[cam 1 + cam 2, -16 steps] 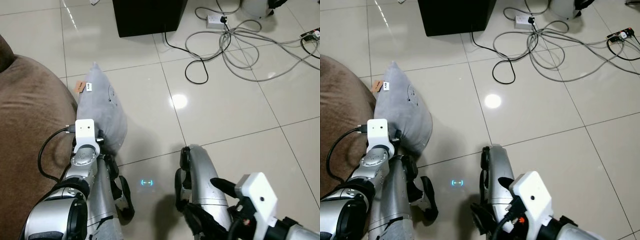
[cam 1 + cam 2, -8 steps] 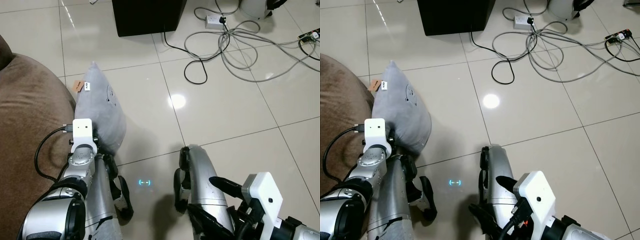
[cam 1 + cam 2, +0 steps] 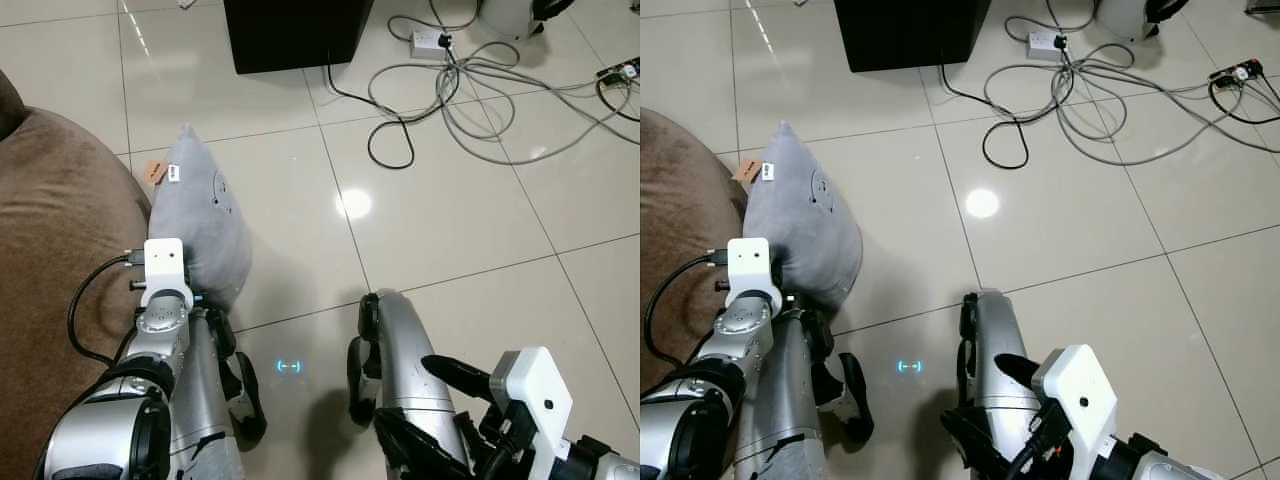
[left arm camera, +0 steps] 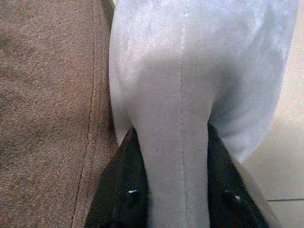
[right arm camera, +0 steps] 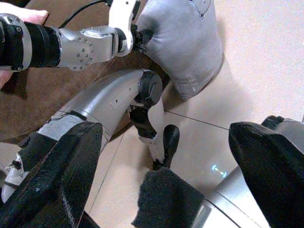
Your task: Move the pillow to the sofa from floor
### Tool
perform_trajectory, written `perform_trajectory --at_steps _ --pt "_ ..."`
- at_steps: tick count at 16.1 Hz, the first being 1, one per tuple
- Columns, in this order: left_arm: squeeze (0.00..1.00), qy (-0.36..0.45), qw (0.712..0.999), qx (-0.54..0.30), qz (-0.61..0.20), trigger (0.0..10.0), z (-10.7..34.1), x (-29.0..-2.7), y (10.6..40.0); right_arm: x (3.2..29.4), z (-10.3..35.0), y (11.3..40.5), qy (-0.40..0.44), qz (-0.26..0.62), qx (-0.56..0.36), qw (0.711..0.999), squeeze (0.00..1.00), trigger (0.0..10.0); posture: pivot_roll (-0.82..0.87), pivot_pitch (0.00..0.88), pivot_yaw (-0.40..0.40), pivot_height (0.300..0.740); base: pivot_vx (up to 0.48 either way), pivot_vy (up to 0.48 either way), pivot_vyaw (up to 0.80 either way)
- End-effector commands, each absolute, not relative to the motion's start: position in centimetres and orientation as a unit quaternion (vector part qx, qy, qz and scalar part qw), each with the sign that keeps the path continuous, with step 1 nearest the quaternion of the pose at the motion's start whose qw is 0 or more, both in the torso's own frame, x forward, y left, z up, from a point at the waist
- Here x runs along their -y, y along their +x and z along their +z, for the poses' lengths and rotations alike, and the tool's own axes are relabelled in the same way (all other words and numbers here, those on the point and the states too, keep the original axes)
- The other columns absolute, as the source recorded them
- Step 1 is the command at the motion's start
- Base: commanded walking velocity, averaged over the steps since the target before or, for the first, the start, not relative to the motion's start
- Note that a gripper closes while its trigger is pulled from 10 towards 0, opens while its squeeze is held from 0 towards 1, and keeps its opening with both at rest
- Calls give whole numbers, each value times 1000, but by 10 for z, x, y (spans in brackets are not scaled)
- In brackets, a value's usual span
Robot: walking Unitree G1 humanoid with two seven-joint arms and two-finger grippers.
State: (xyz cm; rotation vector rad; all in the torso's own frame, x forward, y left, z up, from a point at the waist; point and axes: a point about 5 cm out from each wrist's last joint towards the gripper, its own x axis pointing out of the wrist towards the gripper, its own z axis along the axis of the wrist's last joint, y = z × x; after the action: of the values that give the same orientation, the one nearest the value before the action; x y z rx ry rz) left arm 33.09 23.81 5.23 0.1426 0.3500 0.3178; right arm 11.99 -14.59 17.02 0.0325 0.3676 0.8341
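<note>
A grey pillow stands on edge on the tiled floor, leaning against the brown sofa. My left gripper is shut on the pillow's near seam. In the left wrist view the grey fabric is pinched between both black fingers, with the sofa right beside it. The right wrist view shows that gripper at the pillow's edge. My right gripper hangs low by my right leg, open, its fingers spread wide with nothing between them.
A black cabinet stands on the floor ahead. To its right lies a tangle of grey and black cables with a power strip. My own legs are below. Bare tiles lie between the pillow and the cables.
My right arm has hardly moved. The left gripper and the pillow have hardly moved.
</note>
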Motion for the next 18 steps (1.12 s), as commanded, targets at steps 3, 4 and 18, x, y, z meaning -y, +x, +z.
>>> perform_trajectory --at_steps 3,4,18 --pt "0 69 963 -204 160 0 37 -240 319 144 174 116 19 410 -172 896 0 10000 -332 372 -84 538 0 0 0" --pt "0 68 964 -203 159 0 38 -240 320 144 174 116 19 410 -171 896 0 10000 -332 372 -83 538 0 0 0" --pt "0 2 979 -155 135 0 50 -233 330 158 142 162 -2 268 -148 952 0 10000 -259 252 -21 538 0 0 0"
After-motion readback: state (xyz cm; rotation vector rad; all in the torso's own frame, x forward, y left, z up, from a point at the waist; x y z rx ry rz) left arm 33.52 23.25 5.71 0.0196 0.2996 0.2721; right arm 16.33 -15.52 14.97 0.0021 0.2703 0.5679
